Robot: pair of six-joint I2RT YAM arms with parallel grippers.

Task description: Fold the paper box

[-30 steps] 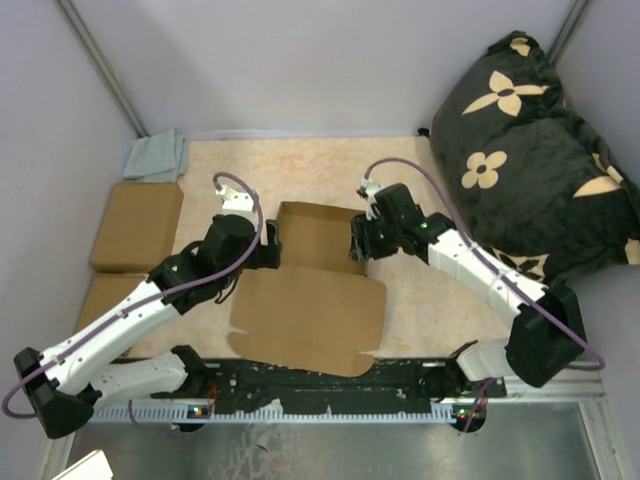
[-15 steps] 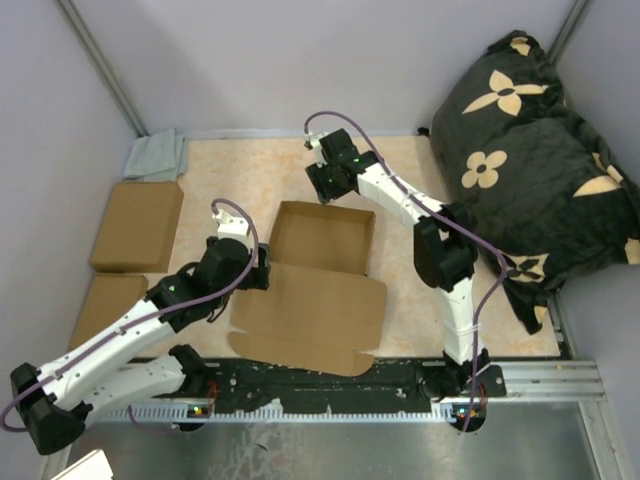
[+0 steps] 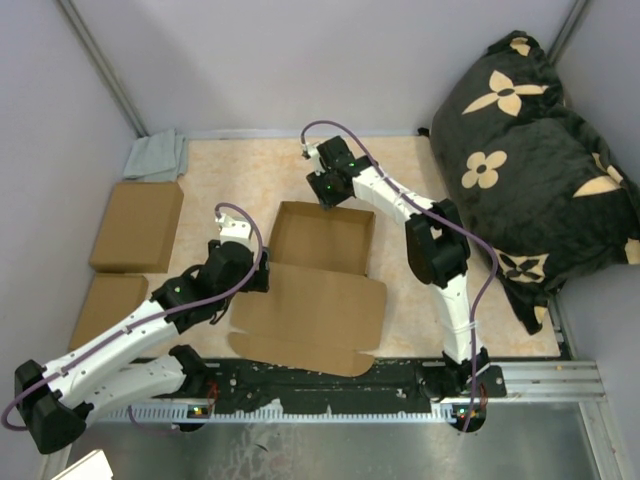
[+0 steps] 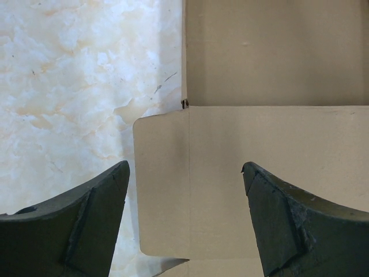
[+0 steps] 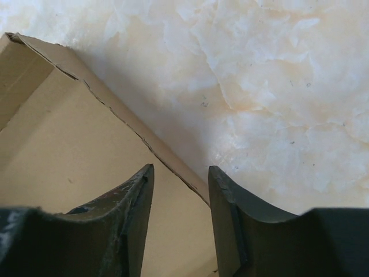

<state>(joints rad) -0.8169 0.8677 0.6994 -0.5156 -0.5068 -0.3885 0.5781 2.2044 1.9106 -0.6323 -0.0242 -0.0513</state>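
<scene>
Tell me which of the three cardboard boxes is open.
The paper box in the middle: tray exposed, lid flat. The far box and near box at left are closed.

table (image 3: pixel 250 165) marbled | holds: paper box (image 3: pixel 310 310); cardboard boxes (image 3: pixel 138 225); cloth (image 3: pixel 157 157)

My left arm (image 3: pixel 130 330) and right arm (image 3: pixel 385 192) have white shells broken by bulky black joints (image 3: pixel 432 255). A purple cable (image 3: pixel 243 218) loops off each wrist and trails down the links. On my wrist feeds, the left tool (image 4: pixel 185 166) and right tool (image 5: pixel 181 168) show dark, matte, wedge-shaped fingers (image 4: pixel 86 225), scuffed pale along the edges.
</scene>
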